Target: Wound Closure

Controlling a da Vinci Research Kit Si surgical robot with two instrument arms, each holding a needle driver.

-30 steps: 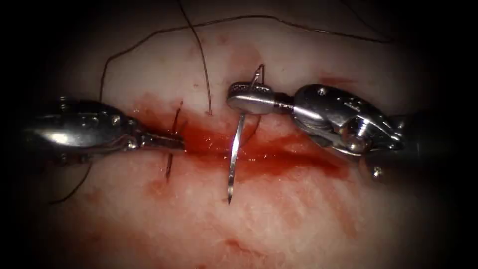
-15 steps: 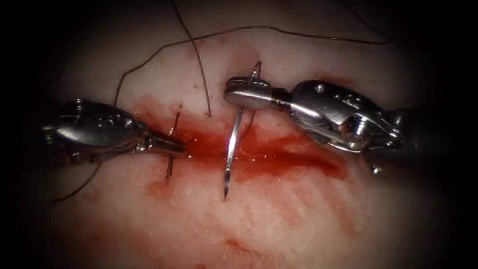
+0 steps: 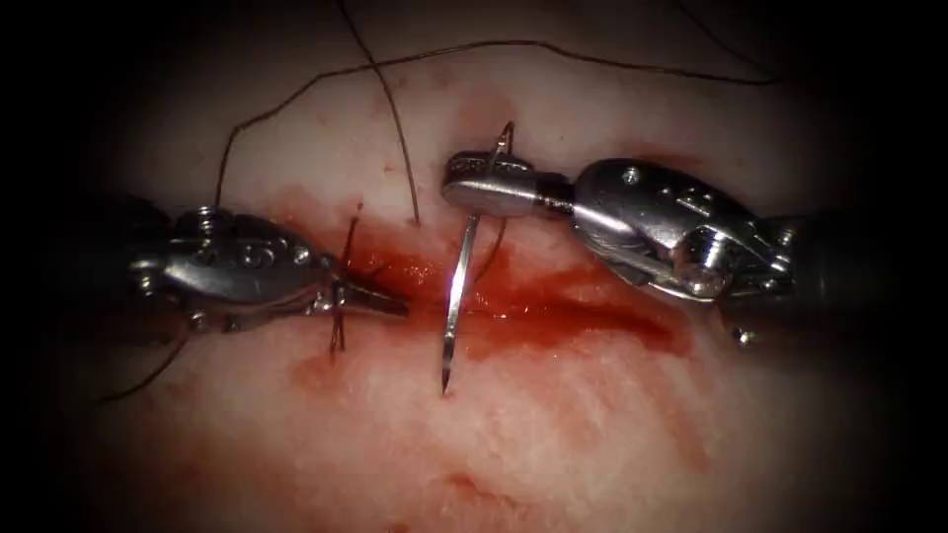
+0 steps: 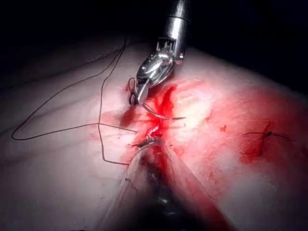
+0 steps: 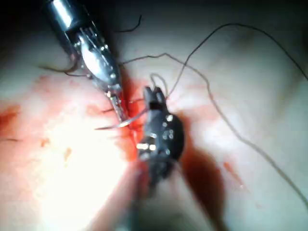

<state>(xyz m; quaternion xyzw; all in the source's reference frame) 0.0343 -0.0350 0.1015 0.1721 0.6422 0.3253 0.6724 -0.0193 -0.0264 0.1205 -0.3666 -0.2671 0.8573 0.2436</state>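
My right tool (image 3: pixel 484 184) comes in from the right with its jaws shut on the curved needle (image 3: pixel 456 296) near its tail end. The needle hangs down across the red cut (image 3: pixel 553 311), and its tip rests at the tissue surface on the near side. I cannot tell if the tip has entered. My left tool (image 3: pixel 380 299) lies along the cut's left part with its slim jaws shut and nothing visibly held, a short gap left of the needle. The left wrist view shows the needle (image 4: pixel 163 115) under the right tool (image 4: pixel 137 96). The right wrist view shows both tools (image 5: pixel 154 98) (image 5: pixel 118 108) close together.
Dark thread (image 3: pixel 395 59) trails from the needle's tail in long loops over the far tissue. A placed stitch (image 3: pixel 339 326) crosses the cut just under the left tool's jaws. Red fluid (image 3: pixel 415 276) pools along the cut. Another stitch (image 4: pixel 267 134) sits farther along.
My left tool has slid to the right along the cut, closer to the needle. The right tool and needle have shifted slightly left and up, so the tip sits a little higher.
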